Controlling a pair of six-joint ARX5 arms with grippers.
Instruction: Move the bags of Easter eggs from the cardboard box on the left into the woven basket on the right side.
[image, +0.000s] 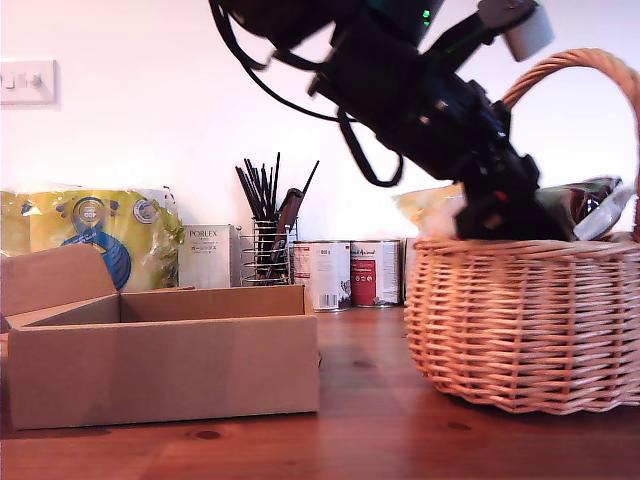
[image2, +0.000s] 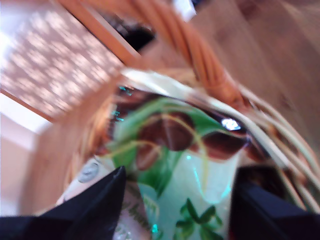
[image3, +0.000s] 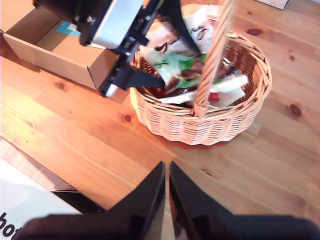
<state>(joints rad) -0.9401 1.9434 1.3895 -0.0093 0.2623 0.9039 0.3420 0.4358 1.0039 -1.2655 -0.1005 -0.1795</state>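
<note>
My first gripper (image2: 175, 200) hangs over the woven basket (image: 520, 320), fingers spread apart above a white-green bag (image2: 175, 150) lying in the basket among other bags. My second gripper (image3: 166, 195) hovers high, fingers together. The cardboard box (image: 165, 365) sits beside the basket.

The exterior view sat low at table (image: 380, 440) height, facing the wall, with the cardboard box (image: 165, 365) at the exterior view's left and the woven basket (image: 520, 320) at its right, both close. The first wrist view looked down into the basket from very near, blurred, its frame filled by a white-green bag (image2: 185, 165). The second wrist view hung high, looking down on basket (image3: 200, 125), box (image3: 60, 52) and table together. All three shared the basket.
</note>
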